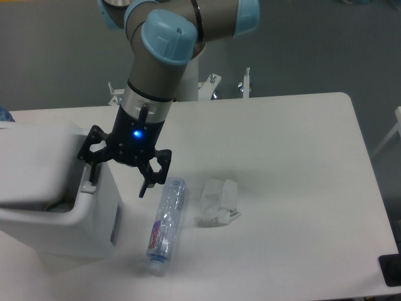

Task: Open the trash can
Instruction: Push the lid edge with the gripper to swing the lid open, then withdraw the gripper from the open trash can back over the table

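Your inventory, nearest items first.

One plastic bottle: clear, ribbed, cylindrical, lying on its side near the front edge of the worktop, left of centre. It carries a label with red and purple print, and its long axis runs from front to back, tilted slightly right at the far end.

One trash can: large, boxy, white plastic with rounded corners, standing at the front-left corner of the worktop and cut off by the left border of the view. Its flat white lid appears raised, with a dark gap and a glimpse of the inside showing beneath the lid's front edge. A grey rectangular patch sits on its right wall.

One crumpled white wrapper or paper: soft, creased, irregular in shape, just right of the bottle and apart from it, near the middle of the worktop.

One claw: black, angular, two-fingered, with a blue light glowing on its body. You see its fingers spread apart, holding nothing; the left finger hangs over the can's right rim, the right finger hangs high over the gap between the can and the bottle.

One arm: grey metal tube segments with pale blue joint caps, reaching down from the far edge.

One worktop: smooth, matte white, with rounded corners.
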